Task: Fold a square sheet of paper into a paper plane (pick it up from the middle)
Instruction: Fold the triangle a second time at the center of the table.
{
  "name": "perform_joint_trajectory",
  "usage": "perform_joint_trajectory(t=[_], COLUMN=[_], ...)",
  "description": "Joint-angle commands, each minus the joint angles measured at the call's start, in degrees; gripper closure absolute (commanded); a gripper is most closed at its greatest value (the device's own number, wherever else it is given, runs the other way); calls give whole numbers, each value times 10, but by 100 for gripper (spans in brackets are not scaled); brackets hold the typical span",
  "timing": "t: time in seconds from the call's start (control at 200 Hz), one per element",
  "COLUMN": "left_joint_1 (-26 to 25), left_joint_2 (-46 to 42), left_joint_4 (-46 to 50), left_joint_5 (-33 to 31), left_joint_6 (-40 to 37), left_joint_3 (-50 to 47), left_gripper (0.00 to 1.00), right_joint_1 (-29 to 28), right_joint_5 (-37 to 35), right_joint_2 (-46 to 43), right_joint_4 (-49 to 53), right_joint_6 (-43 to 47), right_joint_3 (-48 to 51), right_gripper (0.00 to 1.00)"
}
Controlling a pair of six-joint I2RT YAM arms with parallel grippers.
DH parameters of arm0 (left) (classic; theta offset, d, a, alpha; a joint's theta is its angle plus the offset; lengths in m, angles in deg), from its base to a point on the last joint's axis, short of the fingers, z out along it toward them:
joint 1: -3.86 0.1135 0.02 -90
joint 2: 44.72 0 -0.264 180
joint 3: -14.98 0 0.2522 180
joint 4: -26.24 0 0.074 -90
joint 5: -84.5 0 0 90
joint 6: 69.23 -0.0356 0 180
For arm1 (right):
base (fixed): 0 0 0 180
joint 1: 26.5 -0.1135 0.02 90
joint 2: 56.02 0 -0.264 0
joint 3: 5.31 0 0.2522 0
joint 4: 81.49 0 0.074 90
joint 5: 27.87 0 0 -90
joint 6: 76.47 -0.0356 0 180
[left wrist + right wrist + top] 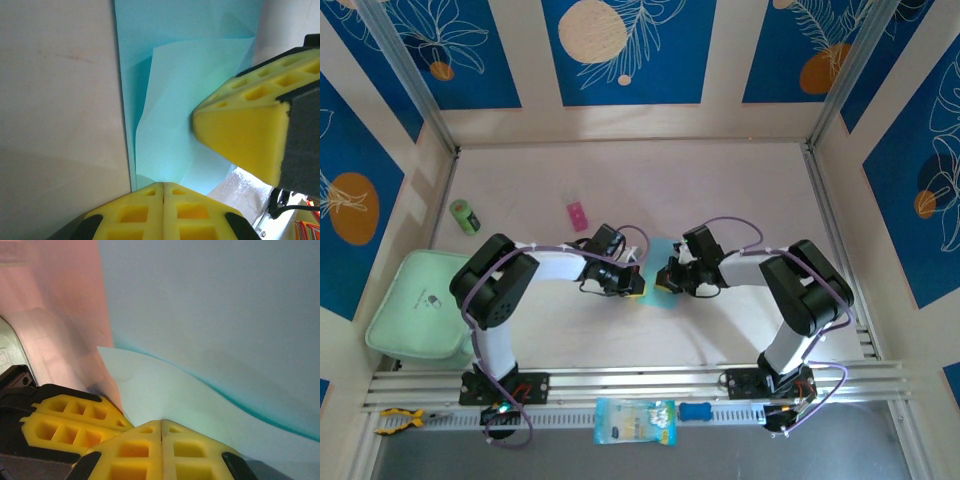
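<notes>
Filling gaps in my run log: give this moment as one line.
stage: folding | square sheet of paper: mid-table, flap folded over | left gripper: shut, at sheet | right gripper: shut, at sheet

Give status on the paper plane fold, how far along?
Done: the square sheet of paper lies mid-table with at least one fold creased into it. In hand: left gripper and right gripper, both shut, tips down at the sheet from opposite sides; whether they pinch it I cannot tell. Left: no dart shape yet, so most folds likely remain.
</notes>
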Motion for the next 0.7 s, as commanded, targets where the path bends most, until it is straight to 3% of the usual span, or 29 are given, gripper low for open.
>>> perform_joint_trajectory(t=[0.0, 0.36, 0.695], left_joint_1=[-4, -3, -3], left_joint_2=[15, 20, 25], left_joint_4=[66, 68, 69], left_joint_5=[-51, -51, -50], left_joint_6=[-16, -16, -19], left_joint_3=[-27, -25, -24], left_gripper=[100, 100, 100], right_joint_1=[-10, -45, -13], right_joint_5=[-4, -1, -19], right_joint_2=[-20, 9, 17], right_joint_4=[20, 3, 11], right_joint_6=[10, -15, -13], right_joint_3=[-3, 4, 14], right_gripper=[100, 100, 100])
